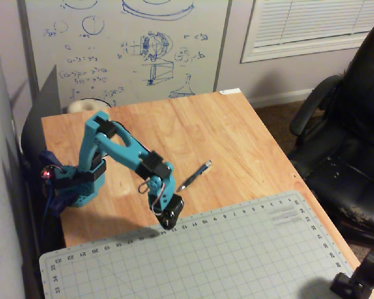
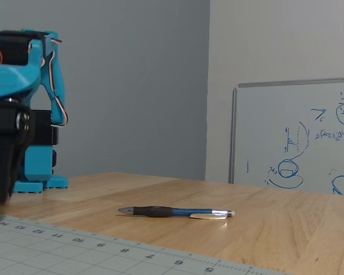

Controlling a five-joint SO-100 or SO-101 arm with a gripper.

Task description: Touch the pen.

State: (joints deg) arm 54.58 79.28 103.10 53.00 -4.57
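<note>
The pen (image 1: 194, 175) is slim and dark with a bluish end, and lies diagonally on the wooden table (image 1: 224, 131). In the low fixed view it lies flat (image 2: 172, 212), silvery tip to the left. My teal arm reaches from its base at the table's left. The black gripper (image 1: 167, 223) points down at the near edge of the wood, where the cutting mat begins. It sits left of and nearer the camera than the pen, apart from it. In the low fixed view the gripper (image 2: 1, 198) hangs at the far left, fingers together and empty.
A grey-green cutting mat (image 1: 224, 255) covers the table's near part. A whiteboard (image 1: 124, 50) leans at the back, and a pale roll (image 1: 86, 106) lies in front of it. A black office chair (image 1: 349, 143) stands right of the table. A black mount (image 1: 361, 280) sits at the bottom right.
</note>
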